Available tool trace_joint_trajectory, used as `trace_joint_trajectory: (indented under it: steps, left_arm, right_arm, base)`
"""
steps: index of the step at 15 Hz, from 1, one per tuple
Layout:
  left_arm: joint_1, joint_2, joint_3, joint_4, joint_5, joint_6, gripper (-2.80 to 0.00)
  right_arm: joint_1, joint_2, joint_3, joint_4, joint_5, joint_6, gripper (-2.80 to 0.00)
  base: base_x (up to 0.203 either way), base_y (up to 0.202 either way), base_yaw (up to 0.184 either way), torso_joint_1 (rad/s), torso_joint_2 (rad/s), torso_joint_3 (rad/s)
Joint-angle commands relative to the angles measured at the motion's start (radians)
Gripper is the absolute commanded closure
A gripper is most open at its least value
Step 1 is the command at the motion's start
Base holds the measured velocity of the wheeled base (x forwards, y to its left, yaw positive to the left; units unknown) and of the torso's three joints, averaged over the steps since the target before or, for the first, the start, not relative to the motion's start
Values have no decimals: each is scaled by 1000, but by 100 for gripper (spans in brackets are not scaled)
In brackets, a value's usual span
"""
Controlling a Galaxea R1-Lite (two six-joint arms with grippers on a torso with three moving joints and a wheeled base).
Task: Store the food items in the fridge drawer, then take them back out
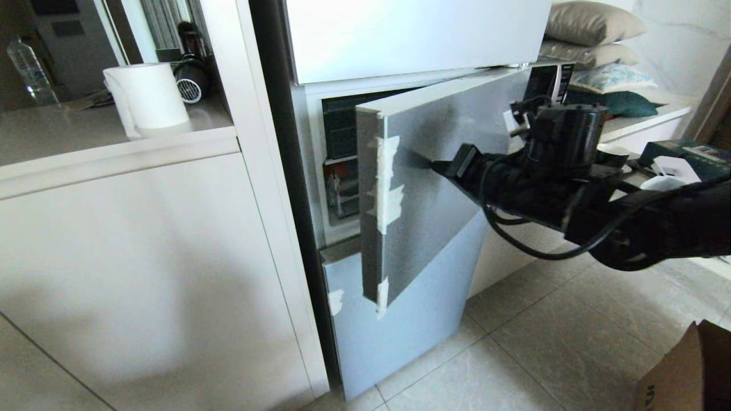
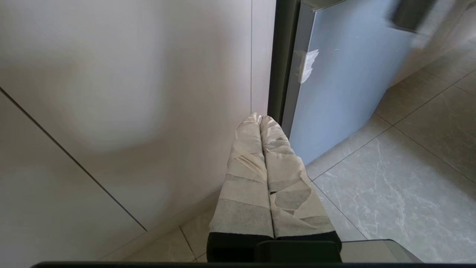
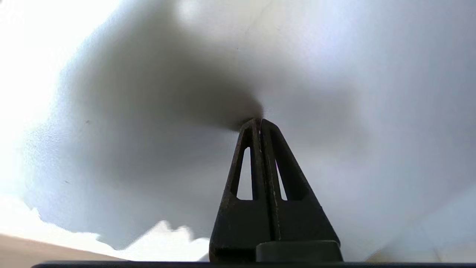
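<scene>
I'm looking at white cabinet fronts (image 1: 143, 257) under a pale counter (image 1: 68, 137) holding a paper towel roll (image 1: 149, 97) and a hair dryer (image 1: 191, 74). Grey marbled floor tiles (image 1: 559, 342) catch daylight; cushions (image 1: 591, 25) sit on a far ledge.

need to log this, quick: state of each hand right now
Left hand: closed, holding nothing, parked low by the cabinet.
Right hand: closed, empty, tips against the half-open fridge door.

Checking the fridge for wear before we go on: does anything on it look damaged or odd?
Yes. The half-open middle door has torn whitish tape patches along its free edge, and the lower door has one too.
</scene>
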Motion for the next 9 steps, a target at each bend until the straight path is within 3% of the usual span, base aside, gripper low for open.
trace_joint_trajectory:
  steps: [1,5,7,9]
  left_arm:
    - [0,1,0,1,1,0,0]
    - [0,1,0,1,1,0,0]
    - [0,1,-1,1,1,0,0]
    - [0,1,0,1,0,0,0]
  right_arm:
    - [25,228,-190,-44,0,-50,0]
    - [27,487,-606,-46,3,-159,0]
    - [29,513,-663,-12,33,-184,0]
    - [35,451,-596,-6,25,-186,0]
  base:
    - [0,0,0,0,0,0]
    - [0,0,0,0,0,0]
    - [0,0,0,0,0,0]
    - [0,0,0,0,0,0]
